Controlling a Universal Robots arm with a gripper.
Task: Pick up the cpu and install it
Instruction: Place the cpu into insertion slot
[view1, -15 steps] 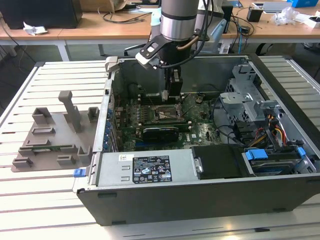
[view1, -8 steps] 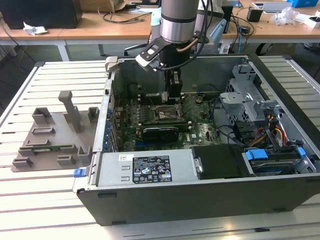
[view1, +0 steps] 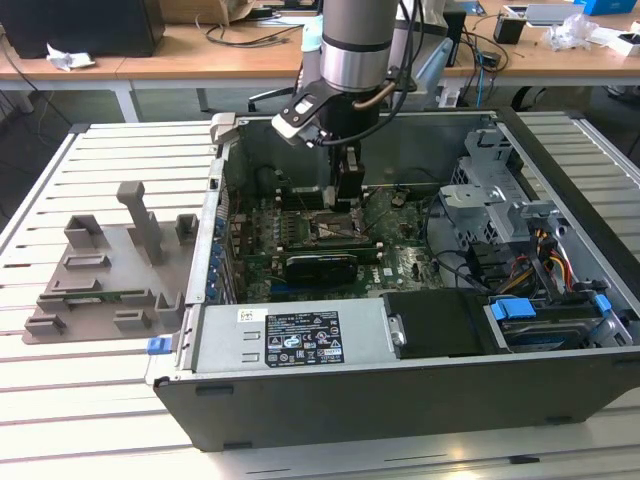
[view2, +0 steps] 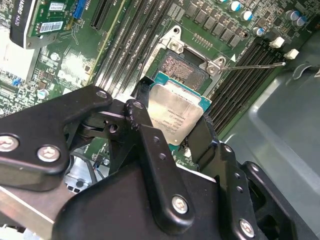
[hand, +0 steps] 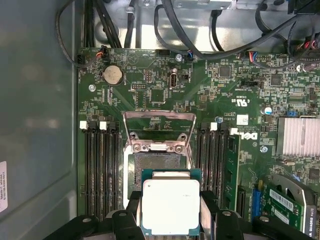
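Observation:
The cpu (hand: 171, 205) (view2: 177, 112), a flat square chip with a shiny silver top and a thin green rim, sits between my gripper's (hand: 171, 212) (view2: 174, 117) two black fingers (hand: 131, 212), which are shut on its opposite edges. In the exterior view my gripper (view1: 347, 200) reaches down into the open computer case (view1: 400, 390), just above the motherboard. The open socket (hand: 156, 167) (view2: 182, 67) lies right beneath, its metal load frame (hand: 159, 131) flipped up. The chip overlaps one end of the socket and looks slightly above it.
Memory slots (hand: 100, 170) flank the socket on both sides. A drive cage (view1: 490, 190) and cable bundles fill the case on the exterior view's right. A grey plastic tray (view1: 105, 270) with upright blocks rests on the slatted table on the exterior view's left.

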